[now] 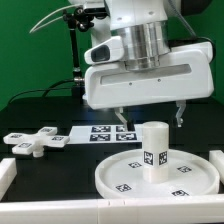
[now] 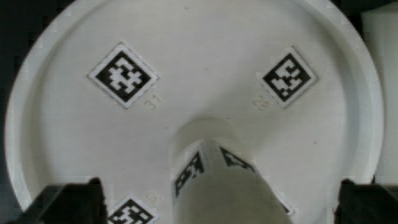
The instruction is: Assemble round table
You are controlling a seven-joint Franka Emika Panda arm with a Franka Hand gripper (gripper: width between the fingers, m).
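The large rimmed round disc lies flat at the front of the table. The short thick cylinder leg stands upright on its middle, tags facing out. My gripper hangs just above the leg, open and empty, one finger to each side of the leg's top. In the wrist view the disc fills the picture and the leg rises between my dark fingertips, with a gap on both sides. The cross-shaped foot piece lies on the black table at the exterior view's left.
The marker board lies flat behind the disc. White border rails run along the front left and the exterior view's right. A black stand with cables rises at the back left.
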